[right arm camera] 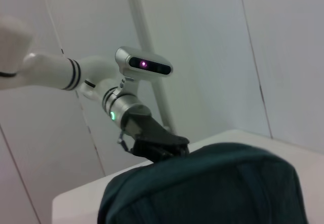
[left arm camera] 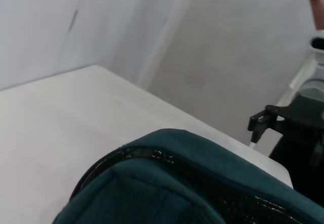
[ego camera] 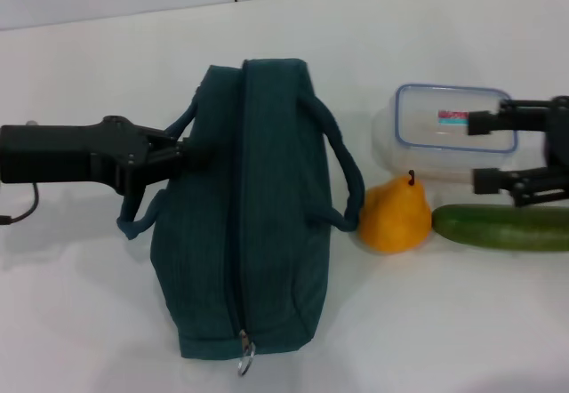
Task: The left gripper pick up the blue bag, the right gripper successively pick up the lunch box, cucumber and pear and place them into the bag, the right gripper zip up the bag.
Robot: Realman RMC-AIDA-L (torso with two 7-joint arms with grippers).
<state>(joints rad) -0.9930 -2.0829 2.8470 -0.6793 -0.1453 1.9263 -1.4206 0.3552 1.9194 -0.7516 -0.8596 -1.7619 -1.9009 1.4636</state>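
While the left gripper (ego camera: 178, 155) pinches the blue bag's (ego camera: 244, 224) side, the right gripper (ego camera: 484, 151) hangs spread over the lunch box (ego camera: 427, 117).

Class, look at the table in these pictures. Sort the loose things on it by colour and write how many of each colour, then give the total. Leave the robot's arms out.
Teal-blue: 1, the bag
Clear with a blue rim: 1, the lunch box
Yellow-orange: 1, the pear
Dark green: 1, the cucumber
Total: 4
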